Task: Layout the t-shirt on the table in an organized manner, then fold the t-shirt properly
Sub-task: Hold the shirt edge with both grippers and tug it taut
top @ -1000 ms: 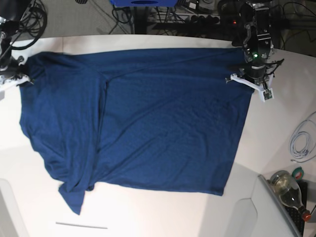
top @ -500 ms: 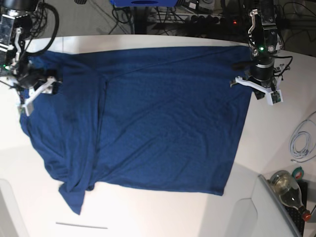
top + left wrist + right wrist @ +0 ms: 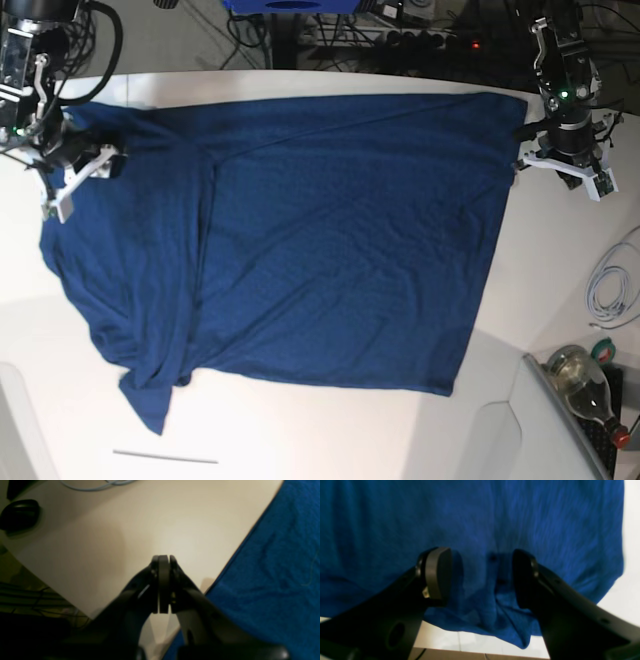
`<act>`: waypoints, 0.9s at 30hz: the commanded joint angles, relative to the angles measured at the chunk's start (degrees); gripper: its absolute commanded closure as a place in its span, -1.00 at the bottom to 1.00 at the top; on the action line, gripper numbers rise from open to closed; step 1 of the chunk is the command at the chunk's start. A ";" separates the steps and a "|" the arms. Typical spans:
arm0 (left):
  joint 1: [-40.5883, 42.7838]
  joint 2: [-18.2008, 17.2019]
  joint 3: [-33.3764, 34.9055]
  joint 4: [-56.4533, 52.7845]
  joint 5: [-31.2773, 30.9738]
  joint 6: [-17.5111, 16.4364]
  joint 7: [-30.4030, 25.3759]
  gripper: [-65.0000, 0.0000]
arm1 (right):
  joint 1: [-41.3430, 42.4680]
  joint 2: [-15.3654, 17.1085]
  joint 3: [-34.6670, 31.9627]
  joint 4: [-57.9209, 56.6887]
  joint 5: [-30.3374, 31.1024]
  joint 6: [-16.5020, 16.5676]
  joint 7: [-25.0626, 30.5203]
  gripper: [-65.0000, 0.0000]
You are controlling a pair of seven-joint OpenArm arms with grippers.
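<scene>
Spreading across most of the white surface [image 3: 560, 260], the navy t-shirt [image 3: 300, 240] lies largely flat, its hem end toward the base view's right edge and its sleeves and collar toward the left, where cloth is still bunched and one sleeve trails toward the near-left corner.

The right hand [image 3: 480, 577] is down on the rumpled fabric at the far-left edge, jaws standing well apart with a raised fold between them, holding nothing. The left hand [image 3: 163, 583] is pressed fully shut and empty, over bare surface just beside the shirt's far-right corner.

The likeliest trouble sits on the left: the cloth there reaches close to the surface's edge, so a pinch that takes several layers, or a pull outward, could drag the shoulder off the edge or deepen the creases. A shut left hand brushing the hem could also skew the straight side.

Open room is widest along the near edge and the right side, though a coiled cable [image 3: 615, 285] and a bottle [image 3: 585, 385] crowd the near-right corner. The far edge leaves only a thin strip.
</scene>
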State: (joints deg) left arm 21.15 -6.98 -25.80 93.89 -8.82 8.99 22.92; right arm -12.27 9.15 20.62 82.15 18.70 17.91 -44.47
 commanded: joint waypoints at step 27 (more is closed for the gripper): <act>0.26 -0.53 0.00 -1.97 0.51 0.28 -1.51 1.00 | -6.94 -1.02 0.35 11.17 0.69 -0.20 -2.61 0.93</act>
State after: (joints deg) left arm 21.61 -6.85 -25.67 91.09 -8.80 8.99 22.90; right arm -19.44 7.64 20.67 92.09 18.92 17.80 -47.86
